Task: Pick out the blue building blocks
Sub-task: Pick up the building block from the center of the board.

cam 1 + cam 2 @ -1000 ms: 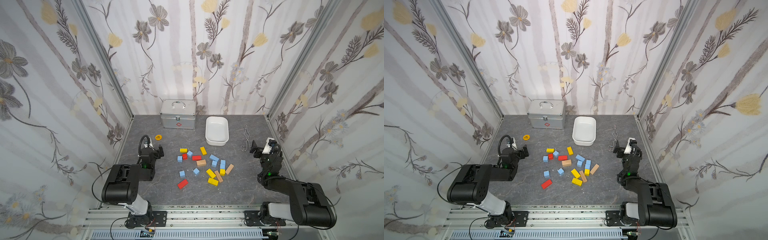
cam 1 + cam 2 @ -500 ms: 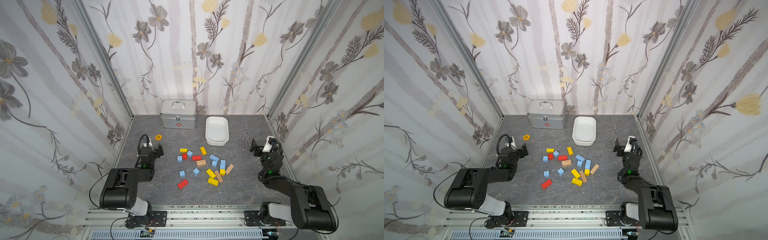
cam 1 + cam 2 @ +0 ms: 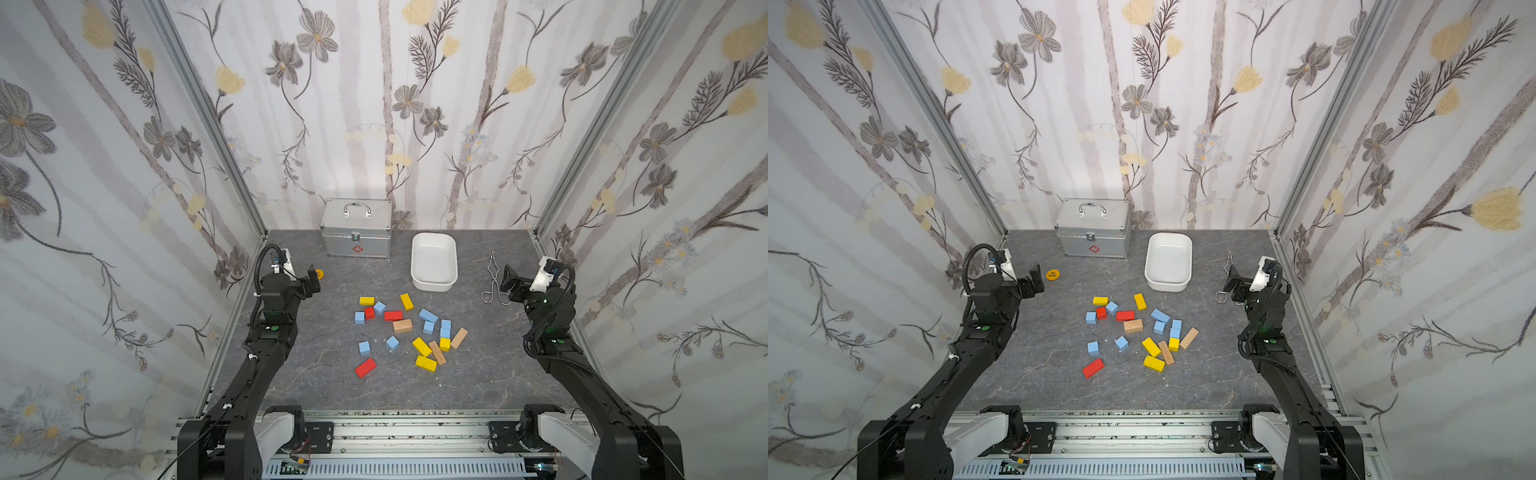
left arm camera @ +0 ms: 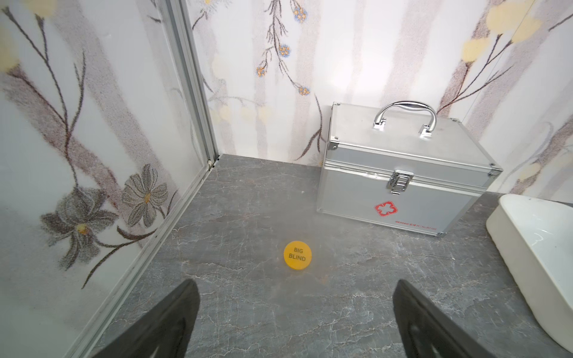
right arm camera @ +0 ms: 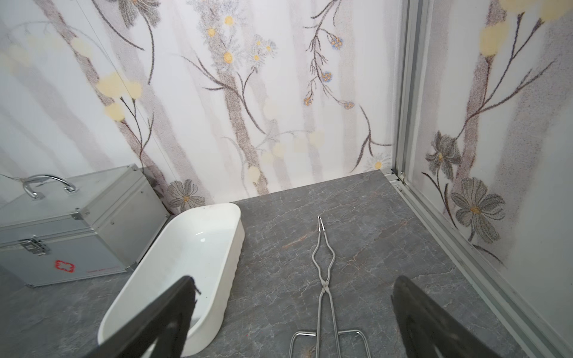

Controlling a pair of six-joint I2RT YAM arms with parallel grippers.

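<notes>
Mid-table on the grey stone-look tabletop (image 3: 316, 386), the blue building blocks (image 3: 428, 316) lie scattered among red, yellow and tan blocks (image 3: 422, 346), all resting on the surface. Eight blue pieces show in both top views: two at the scatter's 10 o'clock edge, four bunched toward 2 o'clock, and two set a little apart toward 8 o'clock. At the table's 9 o'clock side the left gripper (image 3: 309, 283) hovers with its fingers spread wide and nothing between them, near a yellow chip (image 4: 297, 255) marked BIG BLIND. At 3 o'clock the right gripper (image 3: 512, 286) is likewise released and empty, just beside the looped handles of the metal tongs (image 5: 324, 279). A silver first-aid case (image 3: 357, 232) sits latched at 12 o'clock against the back wall, with a white tub (image 3: 433, 286) on its 3 o'clock side. Both grippers are well apart from the blocks.
</notes>
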